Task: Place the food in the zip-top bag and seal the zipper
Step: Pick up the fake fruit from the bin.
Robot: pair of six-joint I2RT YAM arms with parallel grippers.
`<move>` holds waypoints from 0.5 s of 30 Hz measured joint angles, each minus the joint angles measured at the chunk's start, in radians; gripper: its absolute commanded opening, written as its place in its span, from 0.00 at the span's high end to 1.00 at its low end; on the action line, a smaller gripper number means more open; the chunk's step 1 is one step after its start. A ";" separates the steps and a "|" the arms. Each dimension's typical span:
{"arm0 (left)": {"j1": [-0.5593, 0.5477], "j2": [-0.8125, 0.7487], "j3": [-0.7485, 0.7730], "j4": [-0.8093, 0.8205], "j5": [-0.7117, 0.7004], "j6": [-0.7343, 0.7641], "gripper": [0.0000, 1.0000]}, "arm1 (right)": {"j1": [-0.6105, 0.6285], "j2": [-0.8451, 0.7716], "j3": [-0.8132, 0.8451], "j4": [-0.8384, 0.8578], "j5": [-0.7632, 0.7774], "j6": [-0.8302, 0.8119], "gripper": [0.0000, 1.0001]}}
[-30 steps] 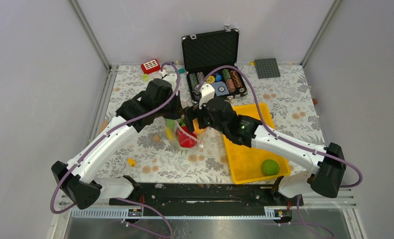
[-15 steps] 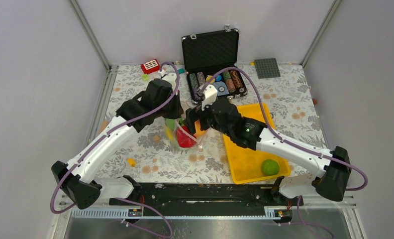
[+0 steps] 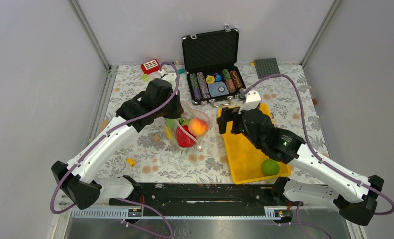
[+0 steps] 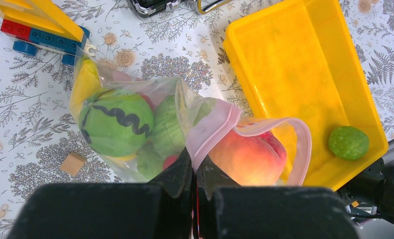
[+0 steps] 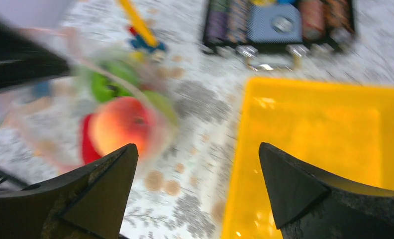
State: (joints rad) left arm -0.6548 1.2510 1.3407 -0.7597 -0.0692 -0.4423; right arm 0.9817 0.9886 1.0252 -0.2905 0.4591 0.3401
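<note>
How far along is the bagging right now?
Done: the peach and other food sit in the zip-top bag. In hand: the left gripper pinches the bag's rim; the right gripper is open, empty. Left: the green fruit in the yellow tray, then the open zipper.

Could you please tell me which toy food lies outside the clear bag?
The small green round fruit in the near right corner of the yellow tray; the peach and the other foods are in the zip-top bag.

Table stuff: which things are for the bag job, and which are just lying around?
For the job: bag, zipper, peach, melon, green fruit in the tray.
Lying about: chip case, toy bricks, grey plate, wooden block.
</note>
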 measured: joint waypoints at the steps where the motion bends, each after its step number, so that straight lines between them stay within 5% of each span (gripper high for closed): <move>1: 0.000 0.000 0.000 0.000 0.000 0.000 0.98 | -0.023 -0.007 0.000 -0.061 0.019 0.039 0.00; 10: 0.000 -0.022 -0.004 0.019 0.003 0.002 0.98 | -0.341 -0.007 -0.058 -0.619 0.053 0.337 0.00; 15: 0.000 -0.026 -0.010 0.029 0.014 0.003 0.98 | -0.426 -0.009 -0.185 -0.745 0.027 0.418 0.00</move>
State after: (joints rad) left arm -0.6548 1.2255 1.3312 -0.7307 -0.0547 -0.4397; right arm 0.5560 0.9794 0.8398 -1.0359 0.4866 0.7586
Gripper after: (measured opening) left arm 0.025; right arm 0.994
